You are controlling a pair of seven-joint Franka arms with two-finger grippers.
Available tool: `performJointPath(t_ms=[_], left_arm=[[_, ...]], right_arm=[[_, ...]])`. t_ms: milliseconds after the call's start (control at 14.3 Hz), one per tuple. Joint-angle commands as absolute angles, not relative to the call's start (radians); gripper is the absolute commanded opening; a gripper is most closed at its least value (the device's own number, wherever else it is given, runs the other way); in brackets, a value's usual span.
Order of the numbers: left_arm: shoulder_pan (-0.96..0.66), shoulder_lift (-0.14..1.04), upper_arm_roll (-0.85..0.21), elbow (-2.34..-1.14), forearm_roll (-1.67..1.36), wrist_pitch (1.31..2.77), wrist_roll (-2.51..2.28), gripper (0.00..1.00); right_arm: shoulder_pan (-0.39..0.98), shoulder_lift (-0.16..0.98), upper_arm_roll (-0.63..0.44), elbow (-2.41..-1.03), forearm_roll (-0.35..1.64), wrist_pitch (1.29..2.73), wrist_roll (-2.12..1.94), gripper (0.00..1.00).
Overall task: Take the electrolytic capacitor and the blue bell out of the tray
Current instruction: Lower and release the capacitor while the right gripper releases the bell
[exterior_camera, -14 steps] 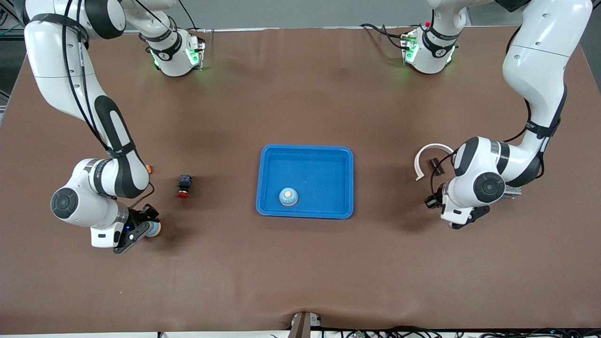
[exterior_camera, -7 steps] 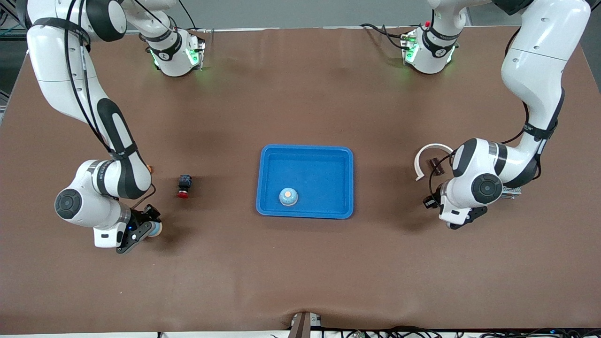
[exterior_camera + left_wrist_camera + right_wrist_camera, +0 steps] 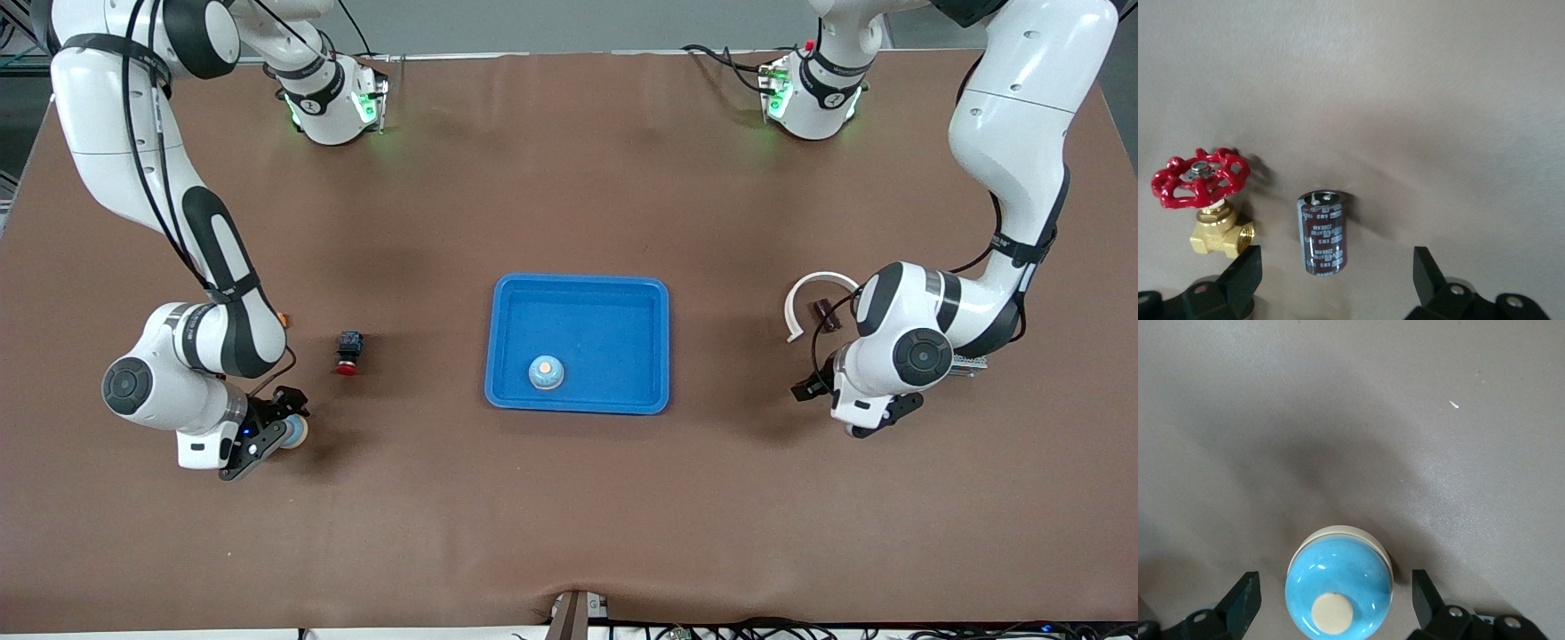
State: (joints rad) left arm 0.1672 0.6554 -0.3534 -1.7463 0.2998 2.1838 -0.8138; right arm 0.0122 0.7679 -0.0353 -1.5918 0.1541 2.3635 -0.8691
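The left tool [image 3: 1331, 283] is standing open around the capacitor [image 3: 1323, 231] on the worktop [image 3: 569, 516], beside a valve [image 3: 1205, 203]; the right tool [image 3: 1331, 607] is gaping around the bell [image 3: 1338, 590], lying toward the right arm's end

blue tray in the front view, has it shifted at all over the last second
No. The blue tray sits where it was, with the bell inside at the same spot near its edge nearer the camera.
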Motion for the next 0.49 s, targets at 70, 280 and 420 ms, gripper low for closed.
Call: performJointPath(t_ms=[70, 280, 420], left_arm=[[0.16, 0.631, -0.364, -1.683, 0.331, 2.102, -0.834, 1.0], [0.15, 0.62, -0.382, -1.605, 0.331, 2.004, -0.825, 1.0], [0.15, 0.615, -0.403, -1.551, 0.331, 1.942, -0.825, 1.0]], right_arm=[[0.0, 0.756, -0.017, -1.557, 0.184, 2.326, -0.877, 1.0], [0.0, 0.755, -0.018, -1.447, 0.206, 2.164, -0.83, 1.0], [0.008, 0.747, -0.018, -1.387, 0.204, 2.085, -0.755, 1.0]])
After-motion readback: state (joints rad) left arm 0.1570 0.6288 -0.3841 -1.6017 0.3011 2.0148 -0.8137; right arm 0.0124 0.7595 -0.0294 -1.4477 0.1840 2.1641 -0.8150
